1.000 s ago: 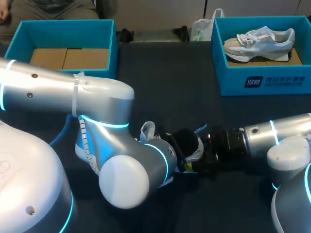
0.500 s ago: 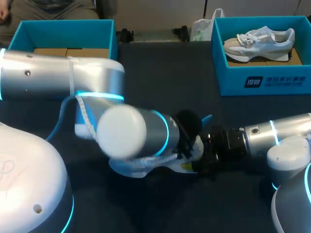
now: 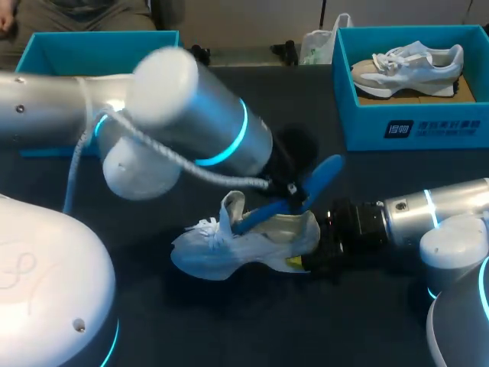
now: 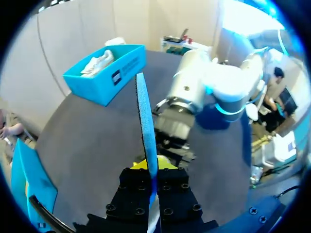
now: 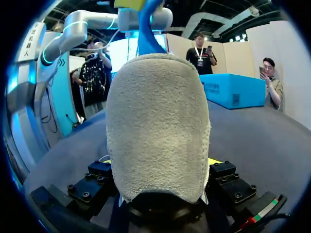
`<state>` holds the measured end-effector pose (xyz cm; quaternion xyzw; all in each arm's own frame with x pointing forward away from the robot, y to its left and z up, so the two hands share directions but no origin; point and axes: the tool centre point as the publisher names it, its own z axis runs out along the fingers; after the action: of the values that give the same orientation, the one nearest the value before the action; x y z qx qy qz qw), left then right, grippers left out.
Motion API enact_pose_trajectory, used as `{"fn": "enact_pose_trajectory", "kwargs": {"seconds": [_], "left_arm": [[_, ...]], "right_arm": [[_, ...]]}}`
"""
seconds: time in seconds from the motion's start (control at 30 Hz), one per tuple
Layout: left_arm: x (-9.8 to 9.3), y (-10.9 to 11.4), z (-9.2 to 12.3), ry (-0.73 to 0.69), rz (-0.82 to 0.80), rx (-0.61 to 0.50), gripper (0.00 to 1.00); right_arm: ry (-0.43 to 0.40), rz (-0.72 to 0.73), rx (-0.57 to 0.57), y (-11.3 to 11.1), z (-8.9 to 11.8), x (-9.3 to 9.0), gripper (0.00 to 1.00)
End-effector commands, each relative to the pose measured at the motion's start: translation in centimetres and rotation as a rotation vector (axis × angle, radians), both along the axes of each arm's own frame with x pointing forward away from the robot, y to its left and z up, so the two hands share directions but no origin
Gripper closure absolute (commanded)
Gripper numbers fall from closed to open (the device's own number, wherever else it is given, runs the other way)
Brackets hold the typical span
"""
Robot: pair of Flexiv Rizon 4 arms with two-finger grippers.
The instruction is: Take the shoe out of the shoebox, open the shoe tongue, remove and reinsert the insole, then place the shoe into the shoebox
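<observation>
Left hand [image 4: 151,167] is pinching the blue insole [image 4: 145,121] near its middle, and the insole is sticking out on both sides of the fingers. Right hand [image 5: 160,165] is clamping the heel of the white shoe [image 3: 244,245], which is lying on the bench [image 3: 267,115] just below the left hand. Can't tell if the insole's low end is clear of the opening. Likely removing the insole: best to be drawing along its length while bracing the heel so the shoe isn't lifting. Shoebox [image 3: 412,126] is sitting well beyond both hands.

A dark table [image 3: 252,99] fills the frame; at upper right a blue box [image 3: 367,130] holds a white sneaker [image 3: 409,65] resting on brown cardboard [image 3: 464,90]
</observation>
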<state>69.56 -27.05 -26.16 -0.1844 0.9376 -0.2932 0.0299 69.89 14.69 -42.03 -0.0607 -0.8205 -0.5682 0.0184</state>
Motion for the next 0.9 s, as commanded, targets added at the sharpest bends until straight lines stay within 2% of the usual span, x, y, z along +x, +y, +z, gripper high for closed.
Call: {"fn": "enact_pose_trajectory", "kwargs": {"seconds": [0.03, 0.2, 0.43, 0.9], "left_arm": [[-0.6, 1.3, 3.3, 0.299, -0.251, -0.103, 1.00], [-1.6, 1.4, 6.6, 0.419, -0.393, -0.184, 1.00], [-2.8, 1.7, 11.4, 0.455, -0.475, -0.327, 1.00], [-2.8, 1.7, 11.4, 0.455, -0.475, -0.327, 1.00]], "right_arm": [[0.001, -0.001, -0.005, 0.1, 0.0, -0.1, 1.00], [0.001, -0.001, -0.005, 0.1, 0.0, -0.1, 1.00], [0.001, -0.001, -0.005, 0.1, 0.0, -0.1, 1.00], [0.001, -0.001, -0.005, 0.1, 0.0, -0.1, 1.00]]}}
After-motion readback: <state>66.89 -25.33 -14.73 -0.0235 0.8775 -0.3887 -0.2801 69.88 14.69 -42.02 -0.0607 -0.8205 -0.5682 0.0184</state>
